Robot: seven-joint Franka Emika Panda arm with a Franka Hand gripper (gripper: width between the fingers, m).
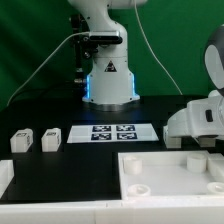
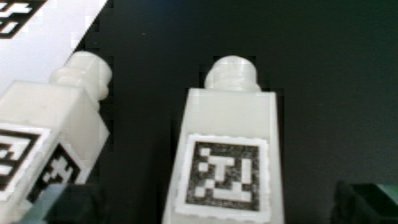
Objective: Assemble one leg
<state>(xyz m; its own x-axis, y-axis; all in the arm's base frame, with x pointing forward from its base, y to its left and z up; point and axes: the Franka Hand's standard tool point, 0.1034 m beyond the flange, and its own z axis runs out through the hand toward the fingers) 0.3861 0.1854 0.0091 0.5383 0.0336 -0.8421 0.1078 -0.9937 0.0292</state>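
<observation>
The gripper [image 2: 217, 203] hangs wide open and empty, its dark fingertips [image 2: 64, 204] standing either side of the leg [image 2: 231, 150], which lies flat between the jaws, tag face up. A neighbouring leg [image 2: 50, 125] lies just beside it, close to one finger. I judge that finger is already down beside it, though the gap between the two is narrow. The leg's long axis runs crosswise to the jaws' closing line, its rounded peg end pointing away, ahead of the jaws
</observation>
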